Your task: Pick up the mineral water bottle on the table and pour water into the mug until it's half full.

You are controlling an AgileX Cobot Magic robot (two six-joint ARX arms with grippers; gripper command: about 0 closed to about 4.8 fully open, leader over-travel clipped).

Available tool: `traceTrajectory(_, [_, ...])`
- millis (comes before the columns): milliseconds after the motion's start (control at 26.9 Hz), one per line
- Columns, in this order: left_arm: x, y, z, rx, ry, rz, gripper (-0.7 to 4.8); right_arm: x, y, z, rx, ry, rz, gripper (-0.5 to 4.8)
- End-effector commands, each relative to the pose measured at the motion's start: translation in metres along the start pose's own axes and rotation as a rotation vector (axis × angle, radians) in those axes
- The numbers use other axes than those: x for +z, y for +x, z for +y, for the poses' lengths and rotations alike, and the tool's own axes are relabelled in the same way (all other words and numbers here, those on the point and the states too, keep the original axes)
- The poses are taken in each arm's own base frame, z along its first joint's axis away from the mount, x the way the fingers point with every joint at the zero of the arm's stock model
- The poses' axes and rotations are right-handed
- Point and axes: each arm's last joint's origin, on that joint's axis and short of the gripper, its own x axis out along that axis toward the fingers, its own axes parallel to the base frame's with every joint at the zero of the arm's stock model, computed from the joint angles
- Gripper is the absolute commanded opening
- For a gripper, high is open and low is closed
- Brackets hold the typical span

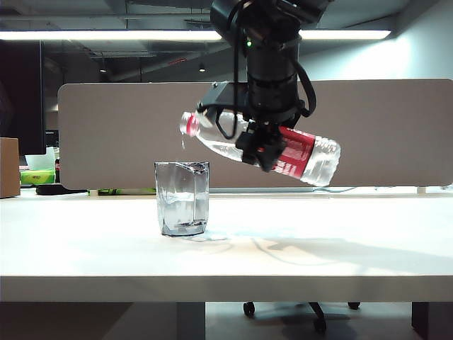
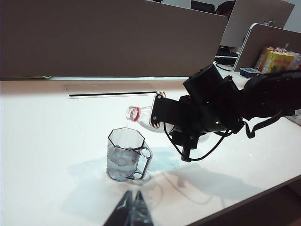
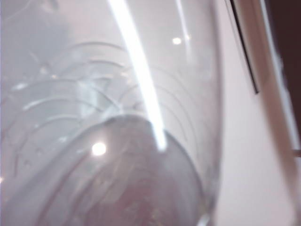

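My right gripper [image 1: 260, 147] is shut on the mineral water bottle [image 1: 311, 154], gripping its white-and-red label. The bottle lies tilted almost level in the air, its red-ringed neck [image 1: 190, 125] above the mug [image 1: 182, 198]. A drop hangs under the mouth. The faceted clear mug stands on the table [image 1: 340, 248] with water [image 1: 182, 216] in its lower part. In the left wrist view the mug [image 2: 124, 155] shows a handle, and the bottle's neck [image 2: 134, 113] pokes out from the right gripper [image 2: 181, 126]. The bottle's ribbed body [image 3: 117, 108] fills the right wrist view. My left gripper [image 2: 133, 194] is shut and empty, well above the table.
Pale shadows fall on the table around the mug. A grey partition [image 1: 106, 134] stands along the table's far edge, with a cable slot [image 2: 110, 92] in front of it. A cardboard box [image 1: 8, 166] sits at the far left.
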Motion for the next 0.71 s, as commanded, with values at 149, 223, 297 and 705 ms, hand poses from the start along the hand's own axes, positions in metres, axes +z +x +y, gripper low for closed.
traceTrajectory(149, [0.002,0.0,-0.001,-0.005,0.012,-0.012,-0.05,-0.01,0.007,-0.008,0.096,0.482,-0.237,2.29])
traceTrajectory(223, [0.002,0.0,-0.001,-0.006,0.012,-0.012,-0.05,-0.017,0.014,-0.01,0.13,0.63,-0.318,2.29])
traceTrajectory(297, [0.002,0.0,-0.001,-0.005,0.012,-0.011,-0.05,-0.022,0.02,-0.011,0.159,0.74,-0.395,2.29])
traceTrajectory(705, [0.002,0.0,-0.001,-0.006,0.012,-0.012,-0.05,-0.06,0.042,0.023,0.121,0.988,-0.73,2.1])
